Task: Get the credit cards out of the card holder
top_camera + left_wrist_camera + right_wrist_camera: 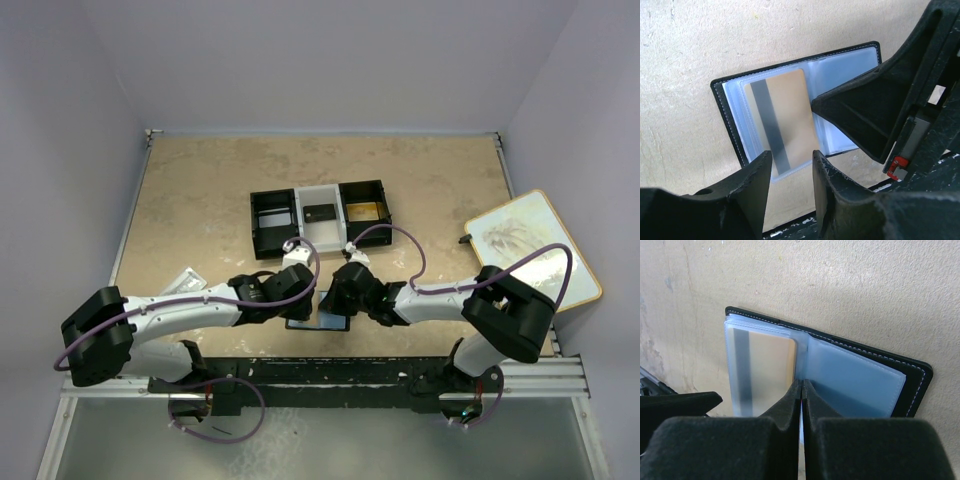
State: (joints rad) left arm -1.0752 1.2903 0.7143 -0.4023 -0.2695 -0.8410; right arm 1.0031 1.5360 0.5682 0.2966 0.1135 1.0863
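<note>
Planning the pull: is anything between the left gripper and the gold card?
Nothing visible: the gold card lies right before the open left gripper; the shut right gripper presses the card holder beside it.

Left hand [791, 161] parted around gold card [785, 115], seemingly still mostly inside card holder [842, 67].

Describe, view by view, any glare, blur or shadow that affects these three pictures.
Top external: strong glare on the pale wood-rimmed rectangular board. Left wrist: the left hand in the foreground is softer than the sharp gold-tan plastic card. Right wrist: the right hand is soft, and the clear sleeves of the black bifold card holder make that card look hazy.
</note>
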